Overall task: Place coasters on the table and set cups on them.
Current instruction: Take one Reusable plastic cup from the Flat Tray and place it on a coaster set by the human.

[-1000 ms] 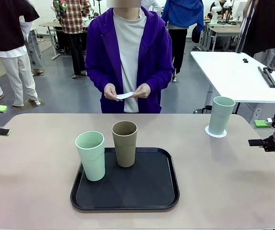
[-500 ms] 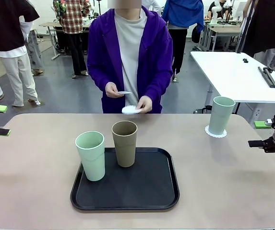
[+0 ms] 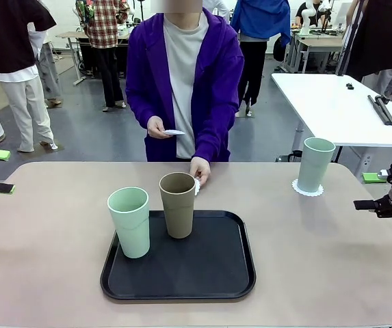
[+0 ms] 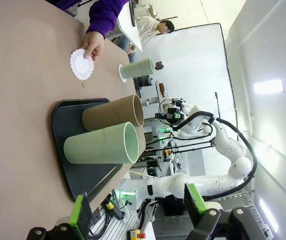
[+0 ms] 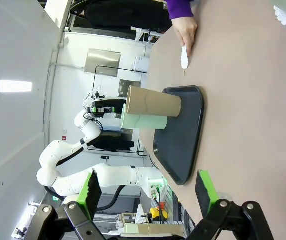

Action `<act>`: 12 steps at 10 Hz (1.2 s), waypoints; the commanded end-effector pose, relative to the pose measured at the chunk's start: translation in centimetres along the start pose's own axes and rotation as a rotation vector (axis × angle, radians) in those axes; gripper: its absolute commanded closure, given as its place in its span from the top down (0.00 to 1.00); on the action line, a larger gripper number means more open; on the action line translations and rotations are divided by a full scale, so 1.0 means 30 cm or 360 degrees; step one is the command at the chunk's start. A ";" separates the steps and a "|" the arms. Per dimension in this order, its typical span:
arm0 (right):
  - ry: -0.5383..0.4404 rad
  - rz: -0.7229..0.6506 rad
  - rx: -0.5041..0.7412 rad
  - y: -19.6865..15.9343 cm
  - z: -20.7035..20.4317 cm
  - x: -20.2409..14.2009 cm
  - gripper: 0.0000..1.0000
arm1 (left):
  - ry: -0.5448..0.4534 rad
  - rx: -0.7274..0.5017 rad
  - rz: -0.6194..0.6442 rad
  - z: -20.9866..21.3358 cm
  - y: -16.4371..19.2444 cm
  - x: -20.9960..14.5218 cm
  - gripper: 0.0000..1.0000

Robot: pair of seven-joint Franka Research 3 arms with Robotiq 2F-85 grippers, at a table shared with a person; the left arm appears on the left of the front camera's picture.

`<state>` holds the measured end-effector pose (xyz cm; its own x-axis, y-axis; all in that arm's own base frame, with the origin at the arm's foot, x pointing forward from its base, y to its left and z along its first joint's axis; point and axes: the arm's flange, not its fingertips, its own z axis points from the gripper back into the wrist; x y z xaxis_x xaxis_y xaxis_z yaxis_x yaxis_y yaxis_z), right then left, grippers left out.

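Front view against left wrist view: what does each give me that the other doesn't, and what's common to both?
Front view: the person's raised hand holding a spare coaster at chest height. Left wrist view: the lowered coaster seen whole, down at the table in the person's other hand, plus the left pincer open. Both: tan cup and mint cup on the black tray, second mint cup on its own coaster.

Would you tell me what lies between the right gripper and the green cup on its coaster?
Only bare table, in the front view, between the right gripper and the green cup on its coaster.
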<state>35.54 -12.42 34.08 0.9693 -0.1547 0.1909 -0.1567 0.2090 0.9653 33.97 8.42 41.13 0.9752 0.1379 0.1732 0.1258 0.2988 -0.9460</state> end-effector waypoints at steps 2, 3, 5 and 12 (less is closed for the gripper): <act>0.0001 0.0000 0.0002 0.001 -0.002 0.000 1.00 | -0.0009 -0.0016 -0.0021 0.003 0.001 -0.003 1.00; 0.0001 0.0000 0.0002 0.001 -0.002 0.000 1.00 | -0.0009 -0.0016 -0.0021 0.003 0.001 -0.003 1.00; 0.0001 0.0000 0.0002 0.001 -0.002 0.000 1.00 | -0.0009 -0.0016 -0.0021 0.003 0.001 -0.003 1.00; 0.0001 0.0000 0.0002 0.001 -0.002 0.000 1.00 | -0.0009 -0.0016 -0.0021 0.003 0.001 -0.003 1.00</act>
<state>35.54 -12.42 34.08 0.9694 -0.1547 0.1909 -0.1567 0.2090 0.9653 33.97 8.42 41.13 0.9752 0.1379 0.1732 0.1258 0.2988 -0.9460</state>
